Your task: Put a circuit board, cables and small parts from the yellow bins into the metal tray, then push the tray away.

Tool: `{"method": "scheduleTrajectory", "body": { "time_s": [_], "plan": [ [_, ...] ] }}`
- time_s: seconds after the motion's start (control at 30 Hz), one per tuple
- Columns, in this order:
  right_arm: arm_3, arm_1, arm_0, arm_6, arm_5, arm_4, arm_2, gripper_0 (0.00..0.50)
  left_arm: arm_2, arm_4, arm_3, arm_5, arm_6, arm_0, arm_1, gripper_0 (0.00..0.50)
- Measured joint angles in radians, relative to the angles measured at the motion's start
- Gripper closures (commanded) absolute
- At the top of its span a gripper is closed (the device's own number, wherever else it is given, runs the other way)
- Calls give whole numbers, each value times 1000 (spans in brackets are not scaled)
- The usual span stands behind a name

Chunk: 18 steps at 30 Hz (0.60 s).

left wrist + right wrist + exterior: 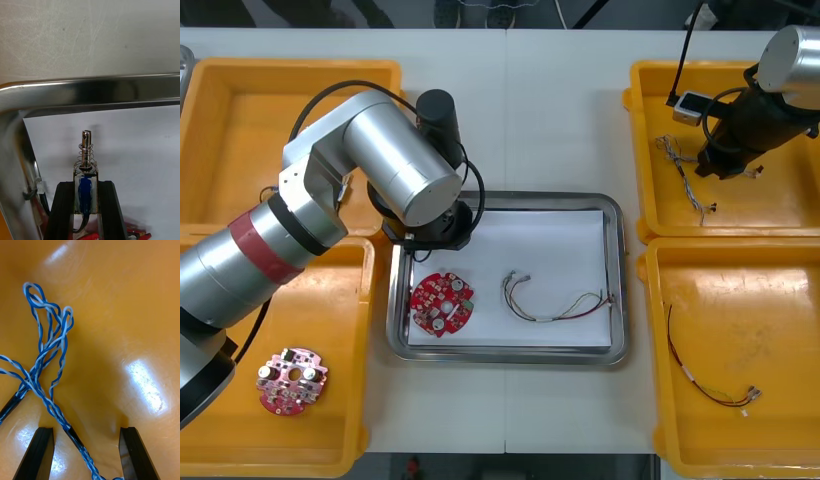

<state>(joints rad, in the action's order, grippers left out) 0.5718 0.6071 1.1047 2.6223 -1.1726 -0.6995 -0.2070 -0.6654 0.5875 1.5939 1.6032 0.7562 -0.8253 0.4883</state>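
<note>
Your tray [617,280] held board [442,303] and cable [555,300]; left gripper [86,184] clasped a small metal part [86,157] over it; right gripper [87,429], upper right, gaped above twisted cable [48,345]; push not yet made.

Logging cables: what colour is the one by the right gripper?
Twisted blue and white cable; right wrist view.

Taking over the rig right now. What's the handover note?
Left gripper: shut on a small metal part, over the far left corner of the tray, not released yet.
Right gripper: open, down in the far right bin, with the blue and white cable between its fingers, ungripped.
Done: a circuit board and a thin cable lie in the tray.
Left: drop the part, bring the blue and white cable, push the tray away.
</note>
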Motion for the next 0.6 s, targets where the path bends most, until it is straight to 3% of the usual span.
{"method": "scheduleTrajectory", "body": {
  "time_s": [0.17,0.27,0.3,0.33,0.43,0.53,0.6],
  "plan": [
    [0,0,-3,0,0,0,0,0,-5,0,-1,0,0,0,0,492],
    [0,0,-3,0,0,0,0,0,-5,0,-1,0,0,0,0,217],
    [0,0,-3,0,1,0,0,48,-5,0,-1,0,0,0,0,133],
    [0,0,-3,0,1,-1,0,220,-5,0,-1,0,0,0,0,99],
    [0,0,-6,1,1,-7,0,500,-5,0,-1,-1,0,0,0,41],
    [0,0,-9,1,1,-13,0,500,-5,0,-1,-1,0,0,0,0],
    [0,0,-10,2,1,-17,0,500,-5,0,-1,-1,0,0,0,0]
  ]
}}
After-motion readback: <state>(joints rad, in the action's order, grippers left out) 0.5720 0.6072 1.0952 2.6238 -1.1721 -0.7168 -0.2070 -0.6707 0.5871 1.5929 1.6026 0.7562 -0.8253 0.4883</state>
